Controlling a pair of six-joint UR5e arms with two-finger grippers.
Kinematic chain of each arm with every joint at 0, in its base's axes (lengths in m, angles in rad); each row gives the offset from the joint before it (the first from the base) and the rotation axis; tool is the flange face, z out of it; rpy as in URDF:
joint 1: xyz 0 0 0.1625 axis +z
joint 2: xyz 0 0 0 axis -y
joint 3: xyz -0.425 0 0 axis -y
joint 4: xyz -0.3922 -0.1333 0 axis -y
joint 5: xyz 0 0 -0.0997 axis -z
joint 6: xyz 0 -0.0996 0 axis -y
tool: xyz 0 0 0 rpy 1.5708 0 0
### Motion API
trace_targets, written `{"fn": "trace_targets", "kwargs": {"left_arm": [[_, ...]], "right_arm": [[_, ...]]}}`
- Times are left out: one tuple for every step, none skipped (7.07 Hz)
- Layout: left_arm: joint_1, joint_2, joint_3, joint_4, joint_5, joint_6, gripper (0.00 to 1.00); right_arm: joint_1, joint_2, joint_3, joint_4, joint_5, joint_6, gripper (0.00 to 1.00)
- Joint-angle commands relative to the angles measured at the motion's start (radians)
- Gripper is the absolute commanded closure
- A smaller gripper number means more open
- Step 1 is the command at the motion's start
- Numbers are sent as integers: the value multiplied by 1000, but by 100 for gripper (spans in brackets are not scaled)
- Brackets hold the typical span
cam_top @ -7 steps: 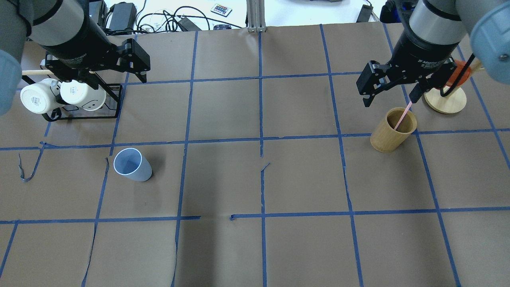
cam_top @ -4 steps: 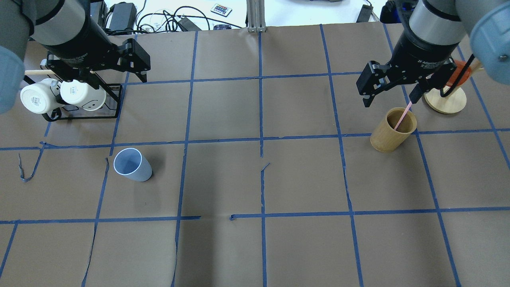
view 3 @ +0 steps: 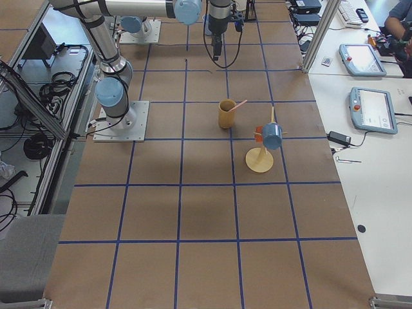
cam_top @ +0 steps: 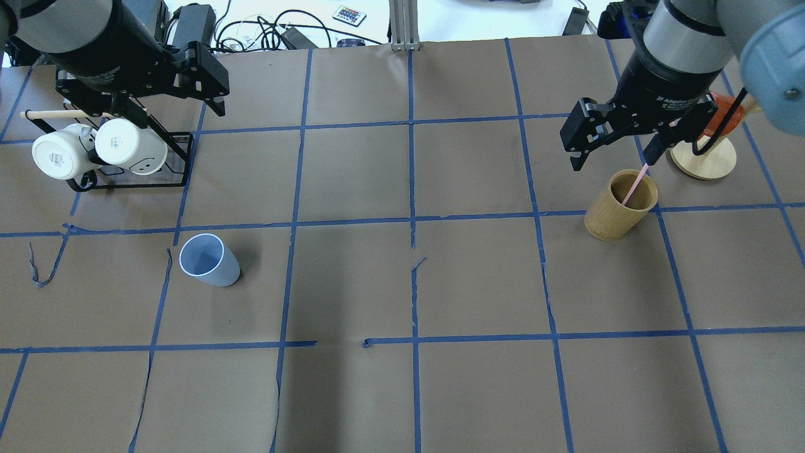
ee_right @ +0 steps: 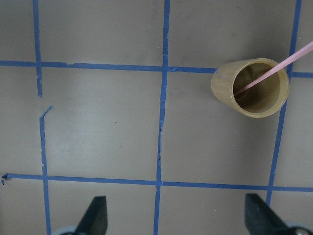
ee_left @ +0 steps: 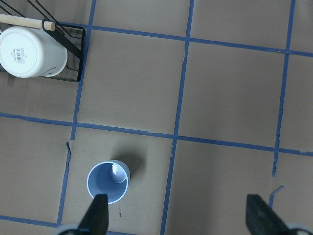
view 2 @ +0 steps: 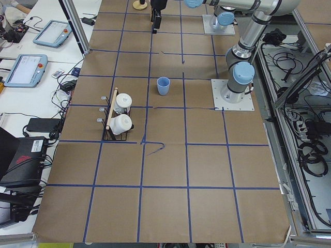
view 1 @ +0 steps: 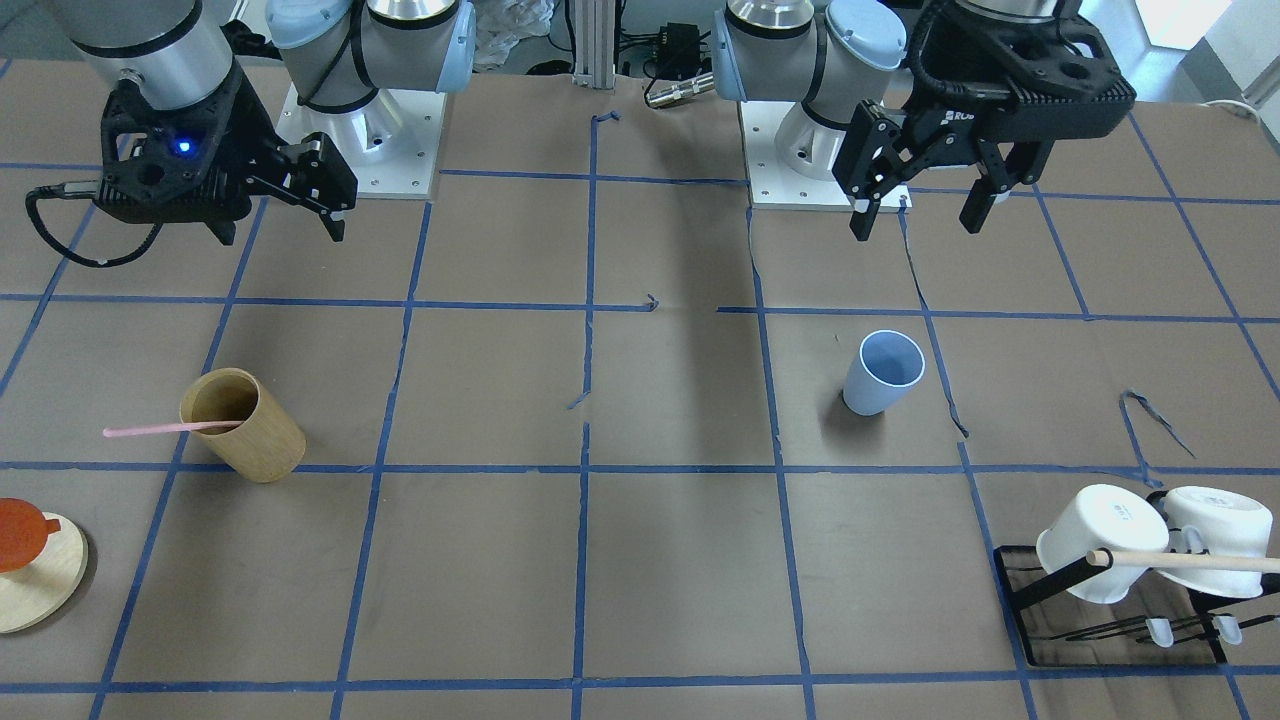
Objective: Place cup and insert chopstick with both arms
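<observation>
The light blue cup [cam_top: 209,261] stands upright on the brown paper at the left, also in the front view [view 1: 884,372] and the left wrist view [ee_left: 108,182]. The thin pink chopstick [cam_top: 635,184] leans in the tan wooden cylinder [cam_top: 619,204] at the right, its top sticking out over the rim [view 1: 160,430] [ee_right: 281,66]. My left gripper [cam_top: 173,113] is open and empty, high above the table behind the cup [view 1: 915,228]. My right gripper [cam_top: 613,160] is open and empty, just behind the cylinder and above it [view 1: 280,235].
A black wire rack [cam_top: 179,160] with two white mugs and a wooden dowel stands at the far left, under my left arm. A round wooden stand [cam_top: 704,160] with an orange piece stands right of the cylinder. Blue tape lines grid the brown paper.
My left gripper has risen slightly. My right gripper has barely shifted. Cup and chopstick have not moved.
</observation>
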Motion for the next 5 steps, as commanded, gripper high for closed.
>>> {"fn": "trace_targets", "kwargs": {"left_arm": [[-1, -4, 5, -4, -17, 4, 0], [4, 4, 9, -4, -19, 4, 0], [-1, 5, 2, -9, -16, 4, 0], [-2, -1, -11, -6, -16, 2, 0], [-1, 1, 6, -9, -14, 4, 0]], "right_arm": [[1, -1, 0, 1, 0, 0, 0], [1, -1, 0, 1, 0, 0, 0], [-1, -1, 0, 1, -1, 0, 0], [-1, -1, 0, 1, -1, 2, 0], [-1, -1, 0, 3, -1, 2, 0]]}}
